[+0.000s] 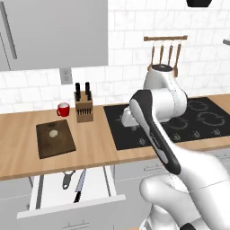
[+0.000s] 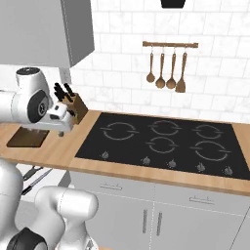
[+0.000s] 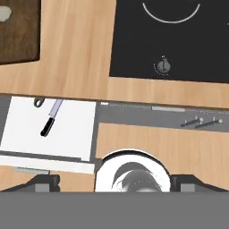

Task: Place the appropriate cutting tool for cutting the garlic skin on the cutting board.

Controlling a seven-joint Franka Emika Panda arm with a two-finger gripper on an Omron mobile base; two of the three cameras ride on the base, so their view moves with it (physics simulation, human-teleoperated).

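Inside the open drawer (image 1: 49, 193) lies the black-handled, silver-bladed knife (image 1: 79, 185); fingers (image 3: 44, 182) spread, empty.

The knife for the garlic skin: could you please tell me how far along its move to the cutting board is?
Done: the drawer under the counter stands open, exposing the knife beside the peeler. In hand: nothing; the tool hangs above the counter's front edge, right of the drawer. Left: grasp the knife and lay it on the cutting board, where the garlic sits.

Dark brown cutting board (image 1: 55, 139), whitish garlic (image 1: 54, 133), black-handled silver knife (image 1: 79, 185), red mug (image 1: 63, 109).
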